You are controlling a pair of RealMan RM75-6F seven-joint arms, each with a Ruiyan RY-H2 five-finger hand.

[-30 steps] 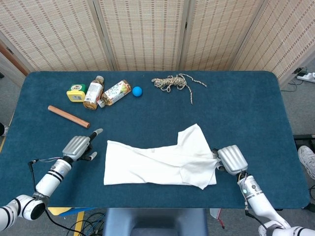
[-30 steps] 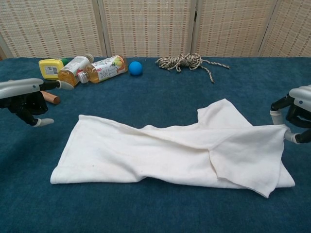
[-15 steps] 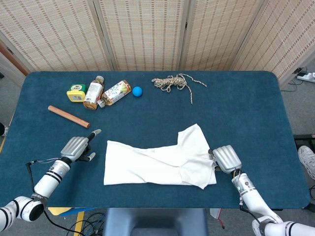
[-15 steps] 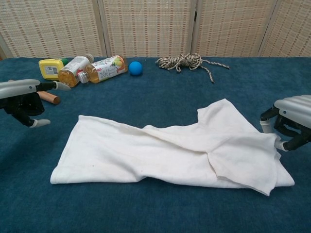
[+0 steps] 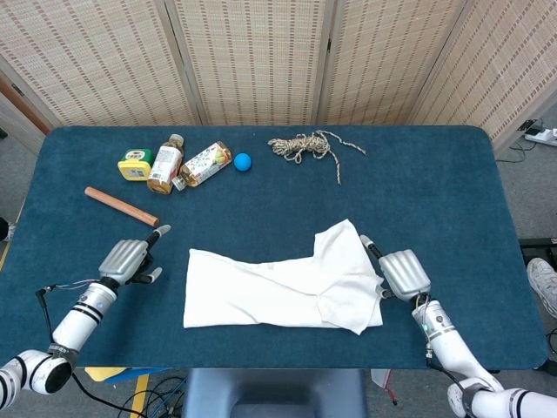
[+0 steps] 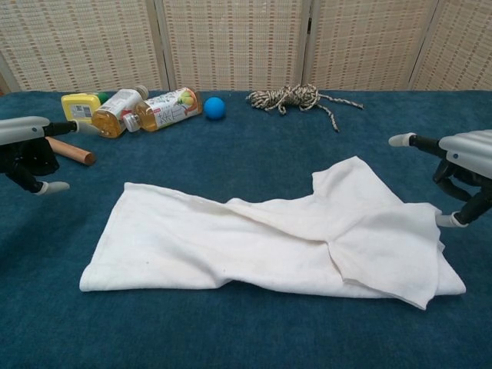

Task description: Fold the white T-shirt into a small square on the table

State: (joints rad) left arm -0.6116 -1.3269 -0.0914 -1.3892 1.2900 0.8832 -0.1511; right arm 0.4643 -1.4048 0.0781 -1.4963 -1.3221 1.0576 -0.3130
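Observation:
The white T-shirt [image 5: 278, 292] lies flat and partly folded into a long band across the near middle of the blue table [image 5: 435, 192]; one sleeve flap sticks up toward the back [image 6: 350, 181]. My right hand [image 5: 403, 274] hovers just off the shirt's right edge [image 6: 461, 165], one finger stretched out, thumb apart, holding nothing. My left hand [image 5: 129, 259] hangs left of the shirt's left end [image 6: 27, 150], clear of the cloth, one finger extended and nothing in it.
A wooden rod [image 5: 121, 206] lies behind the left hand. At the back left are a yellow container [image 5: 135, 164], two lying bottles [image 5: 187, 164] and a blue ball [image 5: 242, 161]. A rope bundle [image 5: 305, 145] sits at the back centre.
The right hand let go of the shirt's right edge and stretched out a finger. The left hand drifted left, away from the shirt.

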